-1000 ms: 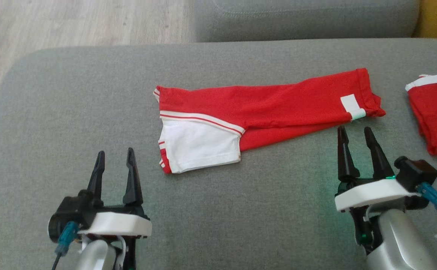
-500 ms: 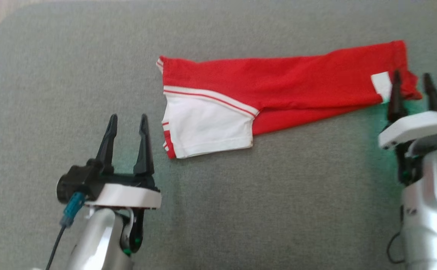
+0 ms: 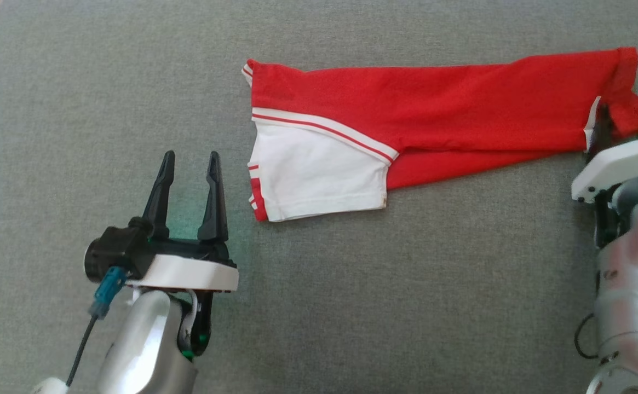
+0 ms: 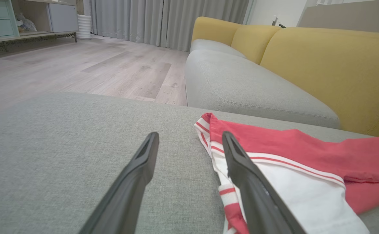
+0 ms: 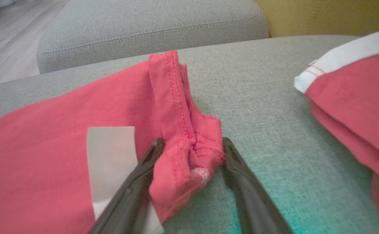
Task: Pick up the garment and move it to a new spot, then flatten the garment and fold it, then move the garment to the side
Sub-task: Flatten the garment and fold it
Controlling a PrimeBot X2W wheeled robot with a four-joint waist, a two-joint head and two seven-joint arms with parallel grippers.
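Observation:
A long red garment [image 3: 434, 109] with a white panel and red-and-white stripes lies flat across the grey cushion [image 3: 351, 301]. Its hemmed right end [image 5: 189, 130] is bunched up between the two fingers of my right gripper [image 5: 192, 141], whose jaws stand apart on either side of the fabric. In the head view that right gripper [image 3: 625, 117] sits at the garment's far right end, one finger hidden by cloth. My left gripper [image 3: 190, 158] is open with nothing in it, just left of the white panel. In the left wrist view, the left gripper [image 4: 190, 136] has its right finger overlapping the garment's striped edge [image 4: 209, 143].
A second red piece with a white band [image 5: 355, 97] lies on the cushion to the right of my right gripper. Beyond are another grey seat cushion [image 4: 248, 84], yellow backrests [image 4: 322, 65] and wooden floor [image 4: 78, 65] off the cushion's far left edge.
The head camera has tilted down and closer. My right gripper has moved forward onto the garment's right hem, which now sits between its fingers. The left gripper has moved only a little.

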